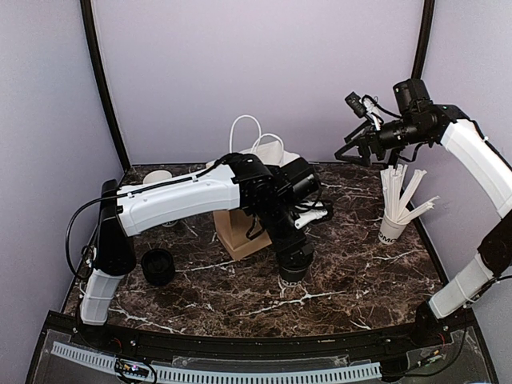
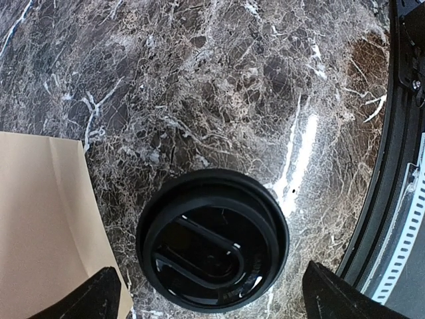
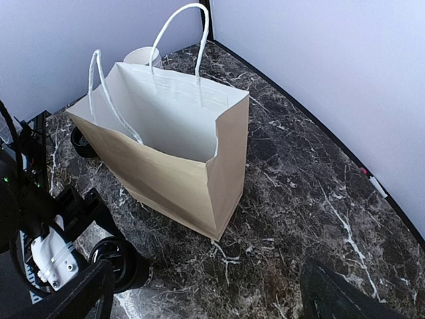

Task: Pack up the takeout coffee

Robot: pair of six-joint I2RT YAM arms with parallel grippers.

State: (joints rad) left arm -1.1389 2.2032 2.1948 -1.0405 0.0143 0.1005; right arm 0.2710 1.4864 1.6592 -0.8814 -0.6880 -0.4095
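While takeout coffee point(image 2: 212, 239) stands upright and lidded on marble surface point(image 2: 199, 80) just beside brown paper bag point(image 3: 179, 153), left fingers point(image 2: 99, 299) hang spread wide either side of it, gripping nothing; likely lined up for top-down grasp. Pose: left arm point(image 1: 184, 200) stretched across, wrist pointing straight down. Raised right arm point(image 1: 472, 160) overlooks open bag, right fingers point(image 3: 80, 292) wide, empty.

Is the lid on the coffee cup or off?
On. The round black lid covers the whole top of the coffee cup, which stands upright on the table beside the paper bag.
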